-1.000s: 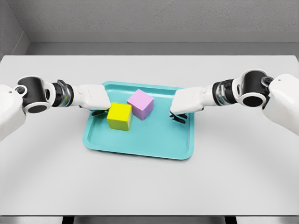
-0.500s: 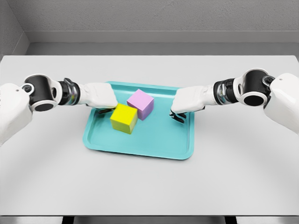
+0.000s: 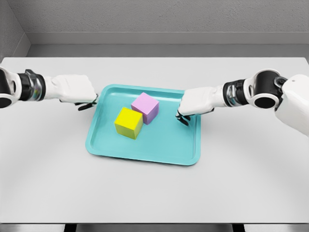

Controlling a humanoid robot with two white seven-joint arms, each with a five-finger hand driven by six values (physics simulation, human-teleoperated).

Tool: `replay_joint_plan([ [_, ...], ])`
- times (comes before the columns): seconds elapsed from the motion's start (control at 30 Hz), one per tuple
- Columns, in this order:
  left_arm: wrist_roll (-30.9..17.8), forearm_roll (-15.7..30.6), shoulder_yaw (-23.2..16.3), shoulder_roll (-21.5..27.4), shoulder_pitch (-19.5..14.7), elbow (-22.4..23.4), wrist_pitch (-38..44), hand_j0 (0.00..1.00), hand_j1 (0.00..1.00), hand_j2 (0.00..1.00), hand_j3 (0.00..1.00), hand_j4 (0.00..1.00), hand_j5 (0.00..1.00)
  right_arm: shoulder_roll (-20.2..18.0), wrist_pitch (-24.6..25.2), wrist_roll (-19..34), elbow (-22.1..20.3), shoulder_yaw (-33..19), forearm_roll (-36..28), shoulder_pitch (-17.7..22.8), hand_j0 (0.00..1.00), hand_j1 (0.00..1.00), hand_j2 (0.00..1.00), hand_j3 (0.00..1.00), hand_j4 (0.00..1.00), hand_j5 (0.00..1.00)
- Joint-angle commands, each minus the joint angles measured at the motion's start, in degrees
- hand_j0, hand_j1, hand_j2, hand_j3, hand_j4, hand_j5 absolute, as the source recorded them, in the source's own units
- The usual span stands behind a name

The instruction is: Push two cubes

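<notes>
A yellow cube (image 3: 128, 123) and a pink cube (image 3: 146, 108) sit touching each other in the left half of a teal tray (image 3: 164, 147). My left hand (image 3: 83, 103) hovers over the table just left of the tray's rim, well apart from the yellow cube, its fingers curled and holding nothing. My right hand (image 3: 184, 116) is over the tray's right side, fingers curled downward, a short gap from the pink cube and holding nothing.
The tray lies in the middle of a white table (image 3: 154, 193). A grey wall (image 3: 154, 19) runs behind the table's far edge.
The left hand pushed the yellow cube rightward and turned it against the pink cube, then drew back left off the tray. The right hand barely moved.
</notes>
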Motion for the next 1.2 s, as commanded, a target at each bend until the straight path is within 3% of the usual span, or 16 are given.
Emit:
replay_joint_plan([
  [0.0, 0.0, 7.4, -0.7, 4.4, 0.0, -4.9, 0.1, 0.01, 0.01, 0.01, 0.01, 0.01, 0.01, -0.4, 0.1, 0.0, 0.0, -1.2, -0.2, 0.0, 0.46, 0.46, 0.46, 0.46, 0.46, 0.46],
  [0.07, 0.0, 11.8, -2.1, 4.5, 0.1, -7.0, 0.1, 0.01, 0.01, 0.01, 0.01, 0.01, 0.01, -0.7, 0.1, 0.0, 0.0, -1.6, -0.2, 0.0, 0.46, 0.46, 0.46, 0.46, 0.46, 0.46],
  [0.13, 0.0, 17.7, -3.3, 4.0, 0.1, -8.0, 0.1, 0.01, 0.01, 0.01, 0.01, 0.01, 0.01, -1.4, 0.1, 0.0, -0.1, -2.8, -0.3, 0.0, 0.58, 0.58, 0.58, 0.58, 0.58, 0.58],
  [0.17, 0.0, 18.5, -3.4, 3.6, 0.3, -7.9, 0.1, 0.01, 0.01, 0.01, 0.01, 0.01, 0.01, -1.9, 0.1, 0.0, -0.2, -3.5, -0.3, 0.0, 0.6, 0.6, 0.6, 0.6, 0.6, 0.6],
  [0.27, 0.0, 18.5, -5.0, 3.2, 3.1, -6.5, 0.1, 0.01, 0.01, 0.01, 0.01, 0.01, 0.01, -2.1, 0.1, 0.0, -0.2, -4.1, -0.3, 0.1, 0.6, 0.6, 0.6, 0.6, 0.6, 0.6],
  [0.47, 0.0, 18.2, -5.9, -1.4, 3.0, 0.8, 0.1, 0.01, 0.01, 0.01, 0.01, 0.01, 0.01, -2.1, 0.1, 0.0, -0.1, -4.6, -0.3, 0.0, 0.6, 0.6, 0.6, 0.6, 0.6, 0.6],
  [0.53, 0.0, 18.1, -6.0, -3.4, 3.0, 0.8, 0.1, 0.01, 0.01, 0.01, 0.01, 0.01, 0.01, -2.2, 0.1, 0.0, -0.1, -4.6, -0.3, 0.0, 0.6, 0.6, 0.6, 0.6, 0.6, 0.6],
  [0.97, 0.0, 17.9, -7.4, -3.7, 4.0, 0.8, 0.1, 0.01, 0.01, 0.01, 0.01, 0.01, 0.01, -2.3, 0.1, 0.0, -0.1, -4.6, -0.3, 0.1, 0.6, 0.6, 0.6, 0.6, 0.6, 0.6],
  [1.17, 0.0, 17.0, -7.5, -5.1, 4.4, 2.9, 0.1, 0.01, 0.01, 0.01, 0.01, 0.01, 0.01, -2.3, 0.1, 0.0, -0.1, -4.6, -0.3, 0.1, 0.6, 0.6, 0.6, 0.6, 0.6, 0.6],
])
